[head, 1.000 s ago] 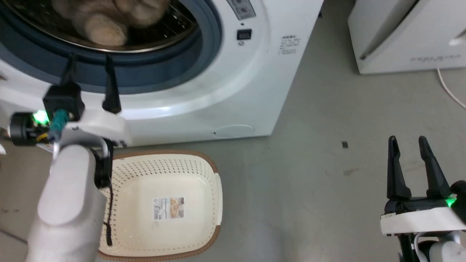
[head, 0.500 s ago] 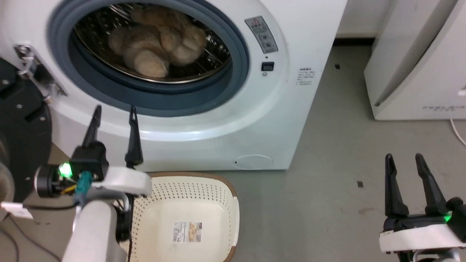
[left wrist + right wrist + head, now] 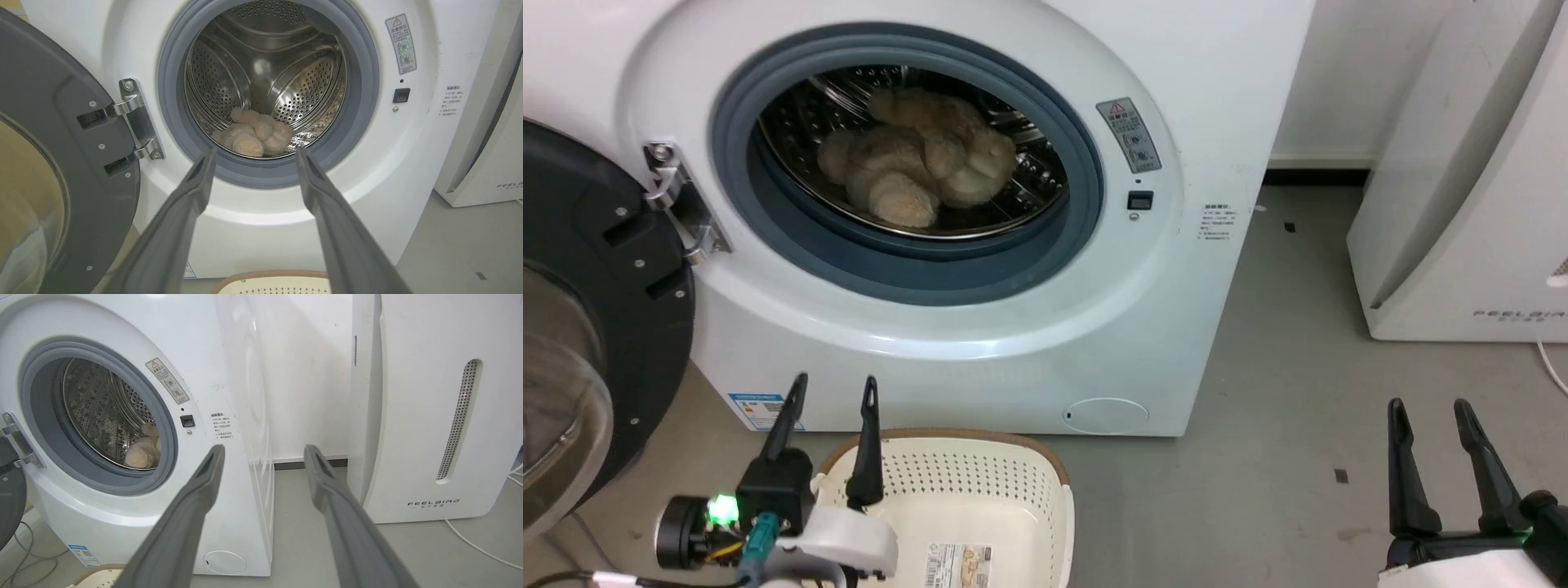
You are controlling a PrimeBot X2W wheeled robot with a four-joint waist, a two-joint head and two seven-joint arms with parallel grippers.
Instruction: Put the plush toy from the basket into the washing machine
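Observation:
The beige plush toy (image 3: pixel 919 167) lies curled at the bottom of the steel drum of the white washing machine (image 3: pixel 1176 327); the left wrist view shows the toy (image 3: pixel 253 132) too, and the right wrist view shows part of the toy (image 3: pixel 143 451). The cream basket (image 3: pixel 1021 482) sits on the floor in front of the washer, with only its label inside. My left gripper (image 3: pixel 835 384) is open above the basket's near-left rim, well below the drum opening, holding nothing. My right gripper (image 3: pixel 1427 406) is open at the lower right, over bare floor.
The washer's black-framed glass door (image 3: pixel 580 343) hangs open at the left on its metal hinge (image 3: pixel 678 200). A white FEELBIRD appliance (image 3: pixel 1478 204) stands at the right with a white cable (image 3: pixel 482 549) on the grey floor (image 3: pixel 1298 367) beside it.
The whole head view has shifted, so the camera has risen or pulled back and the door opening now shows in full. My left gripper sits away from the door seal, near the basket.

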